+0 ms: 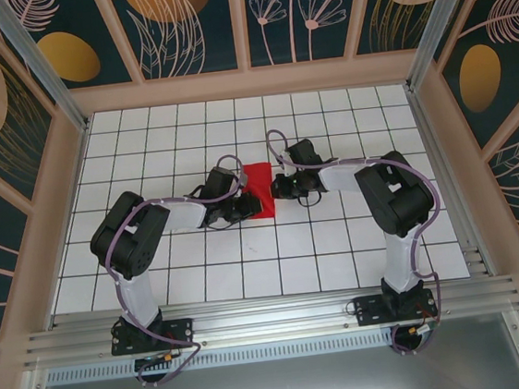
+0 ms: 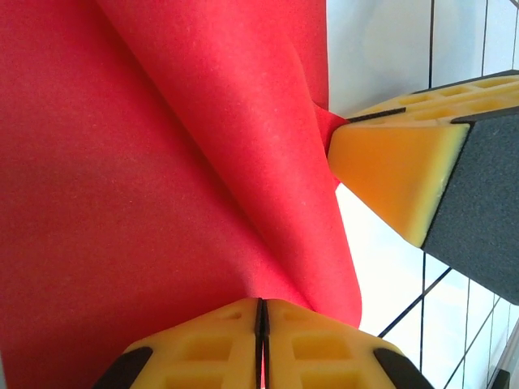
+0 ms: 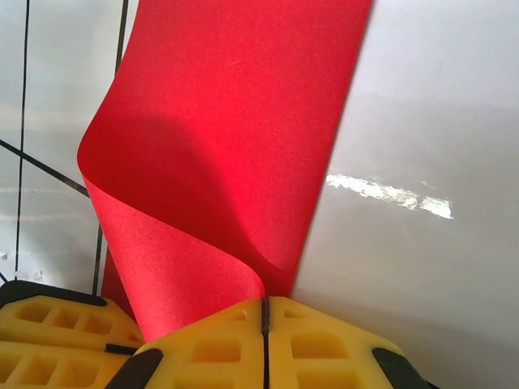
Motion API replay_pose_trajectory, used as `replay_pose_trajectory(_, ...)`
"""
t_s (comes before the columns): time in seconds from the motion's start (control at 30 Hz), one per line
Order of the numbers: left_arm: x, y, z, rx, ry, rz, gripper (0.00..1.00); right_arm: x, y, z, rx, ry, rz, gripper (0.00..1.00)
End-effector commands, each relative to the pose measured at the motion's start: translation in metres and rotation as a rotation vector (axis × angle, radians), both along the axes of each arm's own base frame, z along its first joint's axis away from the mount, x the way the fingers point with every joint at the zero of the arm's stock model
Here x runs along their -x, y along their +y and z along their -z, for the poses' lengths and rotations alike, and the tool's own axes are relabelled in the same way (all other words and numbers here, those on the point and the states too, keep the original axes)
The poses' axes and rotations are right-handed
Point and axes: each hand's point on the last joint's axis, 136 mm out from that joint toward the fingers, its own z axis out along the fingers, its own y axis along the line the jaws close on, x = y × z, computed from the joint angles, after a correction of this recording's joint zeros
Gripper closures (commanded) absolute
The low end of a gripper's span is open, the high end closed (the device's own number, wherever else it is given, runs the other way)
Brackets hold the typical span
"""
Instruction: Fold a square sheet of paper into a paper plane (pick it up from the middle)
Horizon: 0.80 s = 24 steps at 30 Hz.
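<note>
Paper (image 1: 260, 183), long axis near-to-far, pinched by left fingers (image 2: 212, 344) and right fingers (image 3: 212, 350).

No writing, label, brand or number is readable on the square sheet of paper (image 1: 259, 191), the tiled table (image 1: 339, 242) or the patterned walls (image 1: 177, 27).

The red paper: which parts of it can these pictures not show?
- Top view: the left pincer and right pincer cover the red paper's side edges; creases too small.
- Left wrist view: the picture's top and left edges cut it off.
- Right wrist view: the top edge cuts it off; its curl hides the part beneath.
</note>
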Motion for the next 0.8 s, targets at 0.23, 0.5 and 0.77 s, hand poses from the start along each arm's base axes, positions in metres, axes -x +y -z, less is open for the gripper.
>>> replay_pose_trajectory(0.23,0.0112,0.0119,0.0228,-0.091,0.052,0.009,0.92,-0.0080,0.0107,-0.0118,-0.029,-0.045,-0.044,0.93)
replay_pose_trajectory(0.5,0.0128,0.0130,0.0243,-0.101,0.053,0.019,0.95,-0.0108,0.0121,-0.0096,-0.023,-0.044,-0.050,0.92)
replay_pose_trajectory(0.77,0.0130,0.0132,0.0248,-0.102,0.054,0.019,0.95,-0.0108,0.0125,-0.0039,-0.014,-0.032,-0.058,0.92)
